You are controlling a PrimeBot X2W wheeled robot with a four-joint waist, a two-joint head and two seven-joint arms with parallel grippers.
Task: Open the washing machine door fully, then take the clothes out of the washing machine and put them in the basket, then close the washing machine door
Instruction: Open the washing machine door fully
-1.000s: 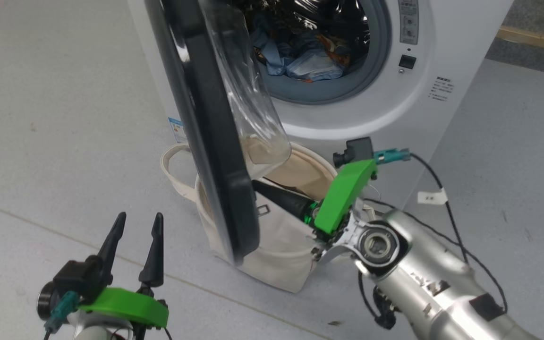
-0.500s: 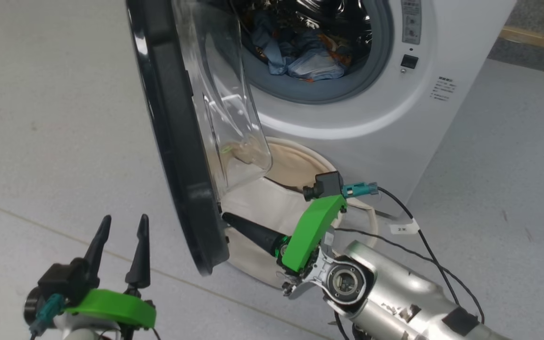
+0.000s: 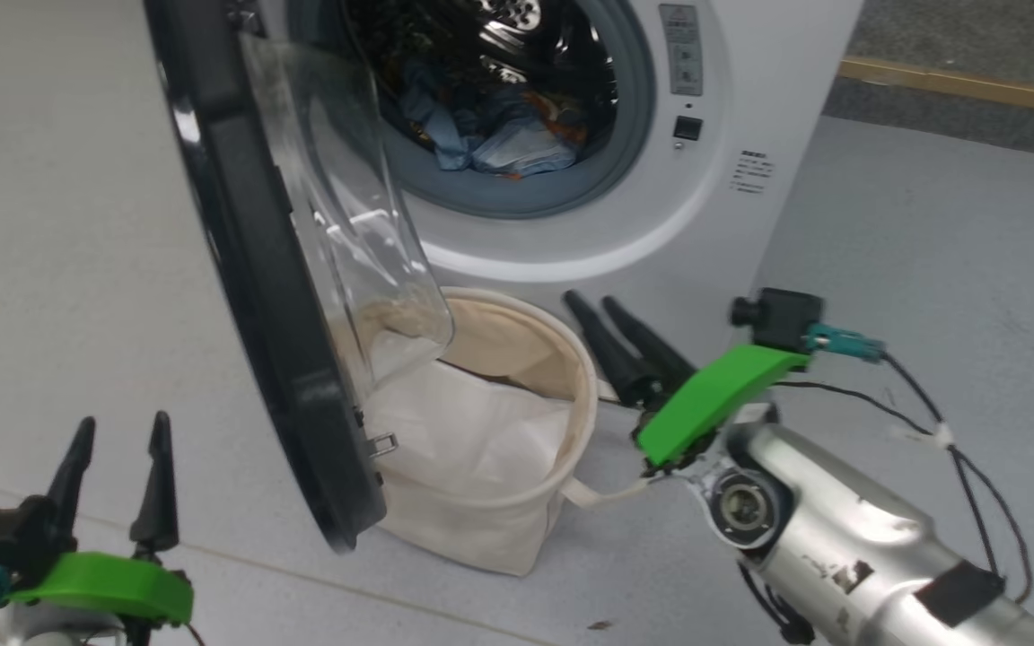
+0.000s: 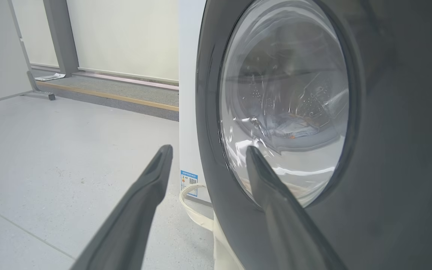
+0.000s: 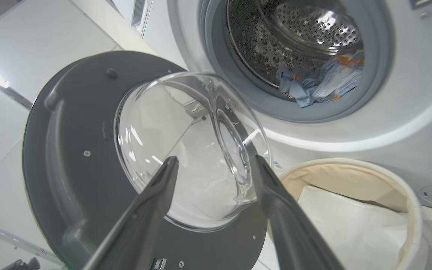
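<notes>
The door (image 3: 248,296) is standing open, right beside the basket (image 3: 481,529) on the floor. The clothes (image 3: 499,144) are lying inside the washer (image 3: 571,242). A white sheet (image 3: 472,422) is sitting in the basket. The right claw (image 3: 591,298) is hovering near the basket, spread apart and holding nothing. The left claw (image 3: 122,420) is spread apart too, on the door's outer side. The washer's labels (image 3: 750,172) and blue sticker (image 4: 188,182) are too small to read.
</notes>
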